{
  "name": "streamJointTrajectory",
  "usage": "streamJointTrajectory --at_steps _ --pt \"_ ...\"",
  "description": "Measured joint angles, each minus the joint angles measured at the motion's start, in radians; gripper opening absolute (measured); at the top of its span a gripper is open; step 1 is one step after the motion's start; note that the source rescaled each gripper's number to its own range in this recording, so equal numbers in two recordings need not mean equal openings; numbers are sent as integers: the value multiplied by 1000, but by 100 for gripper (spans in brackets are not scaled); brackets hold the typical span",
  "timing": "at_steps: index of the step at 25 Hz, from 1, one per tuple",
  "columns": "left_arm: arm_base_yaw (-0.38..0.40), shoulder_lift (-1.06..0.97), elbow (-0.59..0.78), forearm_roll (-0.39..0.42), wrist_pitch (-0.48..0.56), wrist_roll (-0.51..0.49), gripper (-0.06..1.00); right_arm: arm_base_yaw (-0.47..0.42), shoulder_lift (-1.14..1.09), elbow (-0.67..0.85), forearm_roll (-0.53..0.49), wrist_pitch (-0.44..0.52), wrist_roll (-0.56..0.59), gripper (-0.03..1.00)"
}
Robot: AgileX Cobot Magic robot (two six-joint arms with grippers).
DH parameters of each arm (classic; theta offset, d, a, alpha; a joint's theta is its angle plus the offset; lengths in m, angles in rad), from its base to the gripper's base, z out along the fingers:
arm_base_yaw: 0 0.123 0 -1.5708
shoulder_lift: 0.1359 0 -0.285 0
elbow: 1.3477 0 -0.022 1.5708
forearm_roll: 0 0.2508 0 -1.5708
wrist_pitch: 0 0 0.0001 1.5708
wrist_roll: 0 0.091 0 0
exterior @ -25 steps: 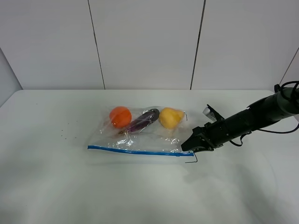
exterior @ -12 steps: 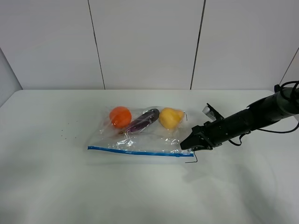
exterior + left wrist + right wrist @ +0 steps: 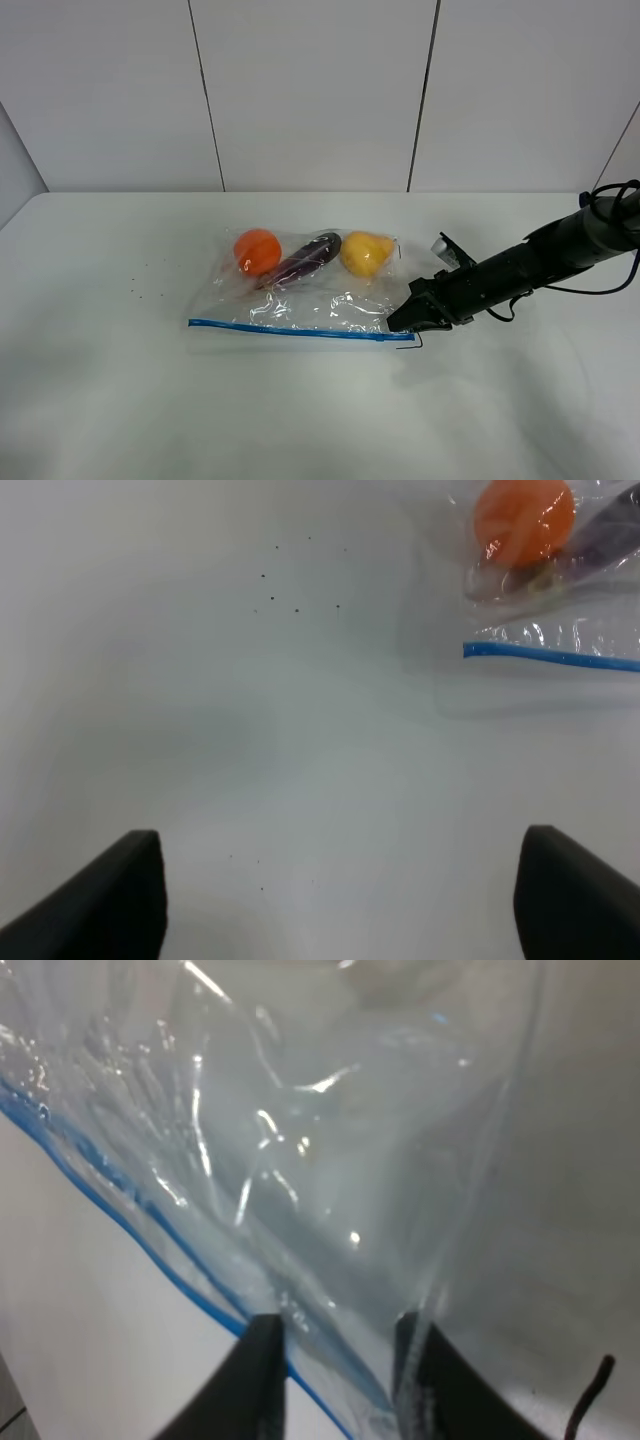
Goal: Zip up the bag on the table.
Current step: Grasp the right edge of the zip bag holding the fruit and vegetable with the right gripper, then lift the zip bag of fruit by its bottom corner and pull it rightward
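A: Location of the bag (image 3: 318,305)?
B: Centre frame, flat on the table (image 3: 100,400), blue zipper strip (image 3: 290,330) along its lower edge.
A: And the right gripper (image 3: 402,318)?
B: At the strip's right end.

The high camera sits off my arms at the counter's (image 3: 100,420) 6 o'clock side. It looks down toward the wall from well back and takes in the whole bag (image 3: 300,295). My left wrist camera looks down past my left jaws and shares the bag's 9 o'clock end: orange (image 3: 523,520) and blue zipper strip (image 3: 550,657). My right wrist camera sits very close on the bag's 4 o'clock corner.
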Motion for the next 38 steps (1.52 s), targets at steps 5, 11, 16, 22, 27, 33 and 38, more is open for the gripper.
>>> streamJointTrajectory --at_steps 5,11,16,22,27,33,38 --pt "0 0 0 0 0 0 96 0 2 0 20 21 -29 11" --pt "0 0 0 0 0 0 96 0 2 0 23 38 -48 0" --pt "0 0 0 0 0 0 96 0 2 0 58 99 -53 0" --pt "0 0 0 0 0 0 96 0 2 0 137 232 -31 0" --pt "0 0 0 0 0 0 96 0 -3 0 157 261 22 0" --pt "0 0 0 0 0 0 96 0 -39 -39 173 264 119 0" --pt "0 0 0 0 0 0 96 0 -67 -75 180 266 239 0"
